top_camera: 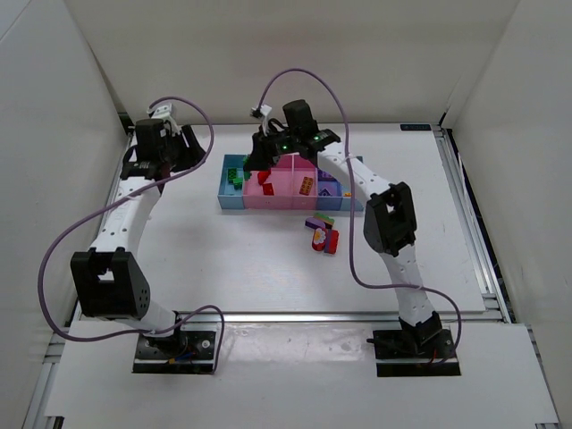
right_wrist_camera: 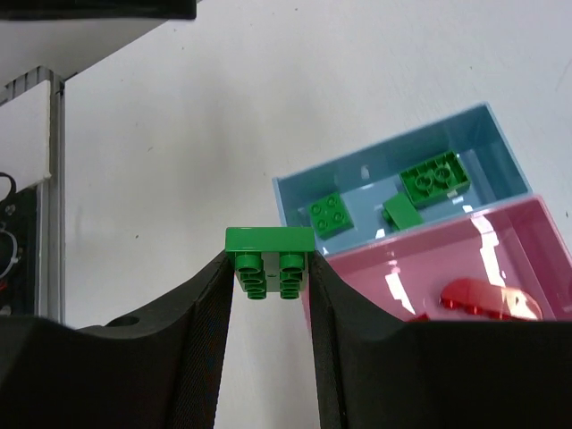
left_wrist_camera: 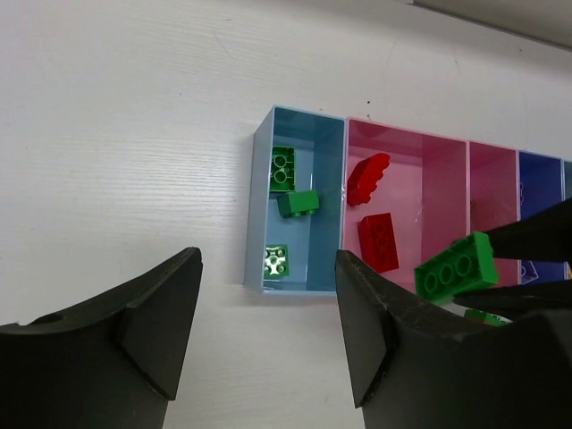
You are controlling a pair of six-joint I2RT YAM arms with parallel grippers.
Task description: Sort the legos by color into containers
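Green plastic fills my right jaws: they are closed on a small green toy brick (right_wrist_camera: 269, 259), gripping it by two opposite sides. I hold it in the air above the left end of the row of joined bins. From these views I cannot tell whether it hangs over the blue bin or the pink one next to it.

The light blue rectangular plastic bin (left_wrist_camera: 323, 147) at the left end of the row has three green bricks on its floor: one (left_wrist_camera: 282, 167) near the far wall, one (left_wrist_camera: 298, 203) tipped on its side in the middle, and one (left_wrist_camera: 276, 260) by the near wall. Joined to its right is the wide pink bin (left_wrist_camera: 429, 179), with a curved red brick (left_wrist_camera: 368, 178) and a rectangular red brick (left_wrist_camera: 378, 242) lying apart from each other. Beyond that come a narrow pink bin (left_wrist_camera: 493, 179) and a darker blue bin (left_wrist_camera: 536, 174).

My left jaws are spread wide and hold nothing. They hang over the white tabletop (top_camera: 268, 259), just left of the row, and face the light blue bin.

On the tabletop in front of the row, near my right arm, lies a small loose cluster of purple, red and green bricks (top_camera: 322, 234).
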